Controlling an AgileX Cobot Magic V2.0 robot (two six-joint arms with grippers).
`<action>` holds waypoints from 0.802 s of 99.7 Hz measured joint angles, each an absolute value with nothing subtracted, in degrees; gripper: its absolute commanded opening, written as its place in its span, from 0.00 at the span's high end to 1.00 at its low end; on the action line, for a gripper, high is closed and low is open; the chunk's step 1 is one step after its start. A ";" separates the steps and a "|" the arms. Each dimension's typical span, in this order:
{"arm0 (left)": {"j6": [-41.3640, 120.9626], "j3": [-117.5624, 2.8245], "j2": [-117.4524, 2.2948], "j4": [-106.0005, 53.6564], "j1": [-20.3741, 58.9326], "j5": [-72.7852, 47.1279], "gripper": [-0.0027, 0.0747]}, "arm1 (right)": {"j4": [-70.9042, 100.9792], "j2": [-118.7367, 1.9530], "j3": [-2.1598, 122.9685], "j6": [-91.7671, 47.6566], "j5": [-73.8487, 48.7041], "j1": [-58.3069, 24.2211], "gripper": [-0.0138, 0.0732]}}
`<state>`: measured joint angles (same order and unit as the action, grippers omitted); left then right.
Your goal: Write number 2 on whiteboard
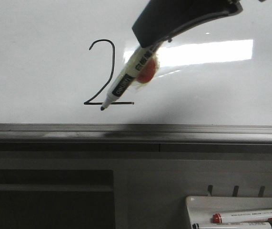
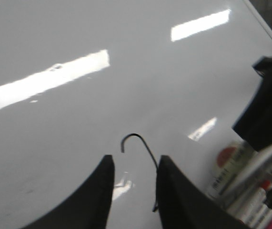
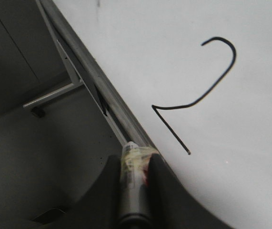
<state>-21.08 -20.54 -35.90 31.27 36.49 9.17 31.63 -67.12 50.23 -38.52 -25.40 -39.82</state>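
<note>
- Front view: the 2 (image 1: 105,71) stands complete on the whiteboard (image 1: 35,71), with hook, diagonal and flat base all drawn. The right tool (image 1: 147,50) comes in from above, pinching a marker (image 1: 124,83) by its upper barrel. The tip hangs just below the base stroke, near its middle. My read is that the writing is done and this is the lift-off; next comes a clean pull straight away from the board so nothing smears.
- A tray (image 1: 193,202) sits low on the right with a red-capped marker (image 1: 250,216) in it, well apart from the digit.
- Left wrist view: the left tool (image 2: 133,188) is only partly open and holds nothing. The digit's hook and diagonal show between its fingers (image 2: 100,191), on the board beyond. The image is soft here, so I can't say whether it touches the board.
- Right wrist view: the right tool's fingers are pressed on the marker's barrel. The 2 lies off to one side of the tip, clearly apart from it. The rail (image 3: 93,81) runs between the board and the grey wall below.
</note>
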 measured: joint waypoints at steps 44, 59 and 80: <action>-20.76 -23.32 -56.28 38.52 41.46 18.88 0.49 | 31.42 -67.12 54.40 -39.83 -27.18 -43.61 0.92; -20.73 -23.76 -58.56 39.42 41.46 19.10 0.49 | 31.07 -67.12 54.40 -39.97 -27.50 -45.65 0.92; -20.64 -23.76 -58.94 41.99 41.46 19.34 0.49 | 30.81 -67.12 54.52 -39.98 -26.57 -47.46 0.92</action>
